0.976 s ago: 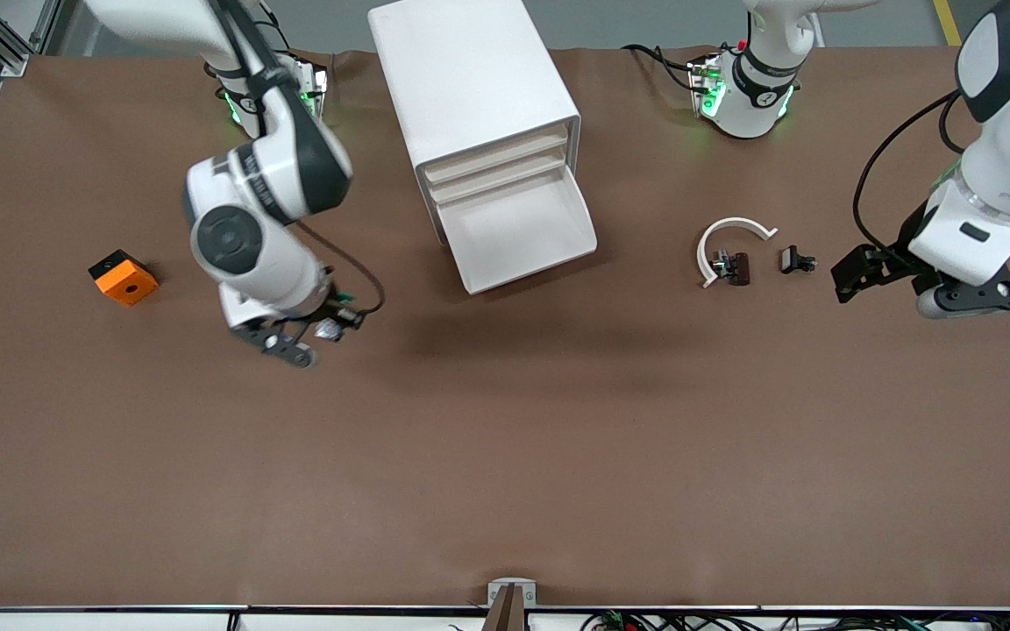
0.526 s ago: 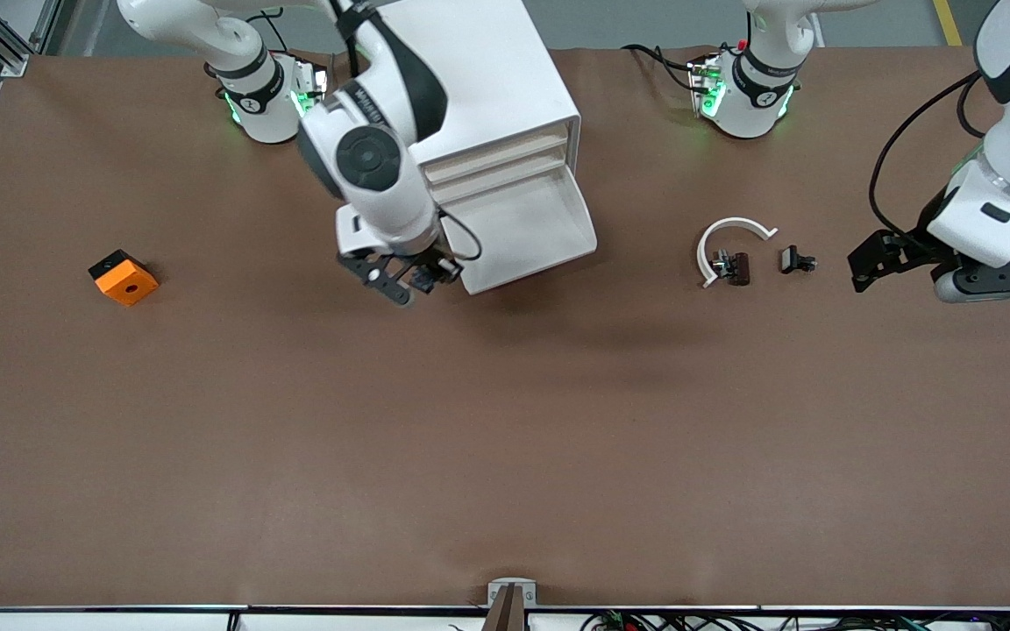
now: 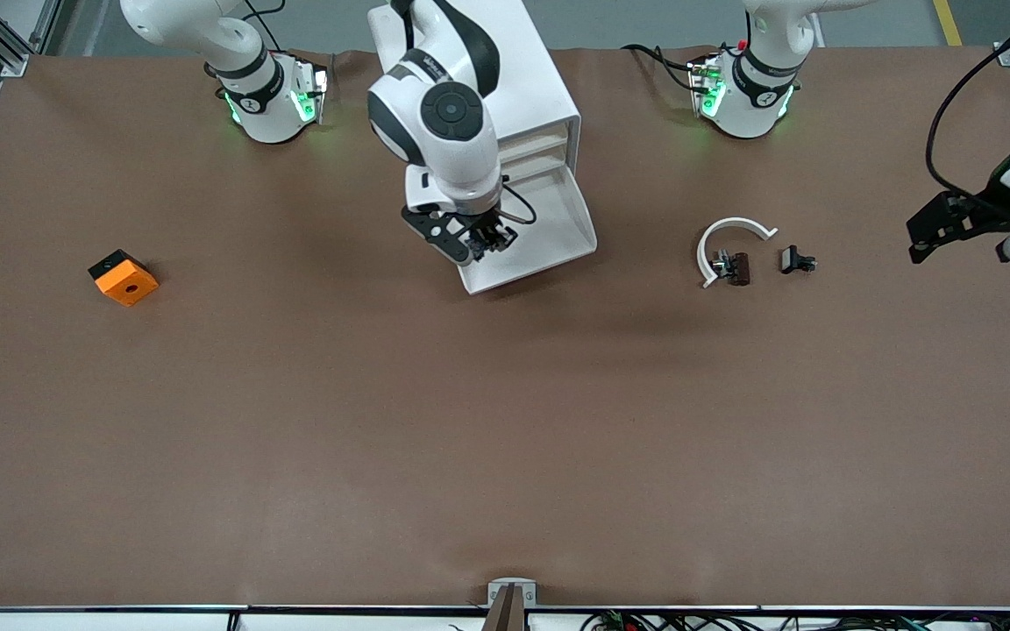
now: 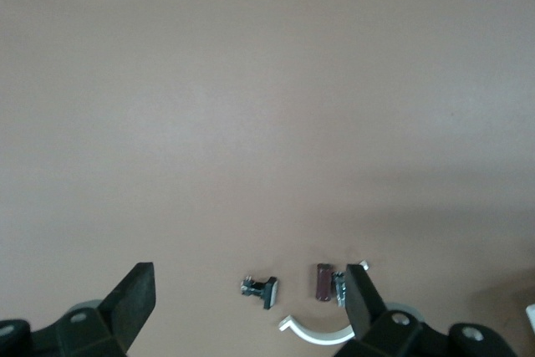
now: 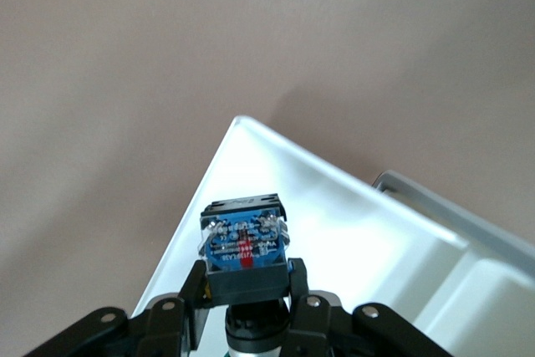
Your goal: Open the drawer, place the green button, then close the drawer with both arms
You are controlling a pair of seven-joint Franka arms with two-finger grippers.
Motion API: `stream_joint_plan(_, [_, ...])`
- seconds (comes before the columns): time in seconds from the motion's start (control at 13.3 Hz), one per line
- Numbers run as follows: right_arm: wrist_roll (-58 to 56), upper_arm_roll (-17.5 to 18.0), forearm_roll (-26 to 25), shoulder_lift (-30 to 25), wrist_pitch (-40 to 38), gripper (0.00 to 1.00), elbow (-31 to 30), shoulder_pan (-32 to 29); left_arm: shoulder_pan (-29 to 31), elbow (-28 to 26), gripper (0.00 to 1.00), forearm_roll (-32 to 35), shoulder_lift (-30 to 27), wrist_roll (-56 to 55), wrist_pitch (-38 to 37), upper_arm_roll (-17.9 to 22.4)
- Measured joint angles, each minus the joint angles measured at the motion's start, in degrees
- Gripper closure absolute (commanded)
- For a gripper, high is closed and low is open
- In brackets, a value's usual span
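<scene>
Above the white cabinet's [image 3: 487, 79] pulled-out drawer [image 3: 549, 237], the right gripper [image 3: 480, 242] pinches what looks like the button [image 5: 244, 240], while the left gripper [image 3: 952, 230] waits, jaws spread, at its table end.

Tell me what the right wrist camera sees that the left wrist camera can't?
Only the right wrist view shows the right claw shut on the button, over a corner of the open drawer. Only the left wrist view shows the open left claw above the white curved strip and two small dark parts. Both show the brown table.
</scene>
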Motion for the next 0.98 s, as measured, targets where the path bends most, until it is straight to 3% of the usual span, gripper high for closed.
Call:
stream_joint_plan(0.23, [1.0, 0.0, -1.0, 3.3, 2.2, 1.0, 0.0, 2.7, -0.7, 0.7, 0.0, -2.0, -0.7, 1.6, -3.1, 2.0])
stream_joint_plan(0.98, [3.6, -0.1, -1.2, 9.2, 5.8, 1.0, 2.9, 5.1, -0.8, 1.2, 0.0, -2.2, -2.7, 1.9, -7.4, 2.6])
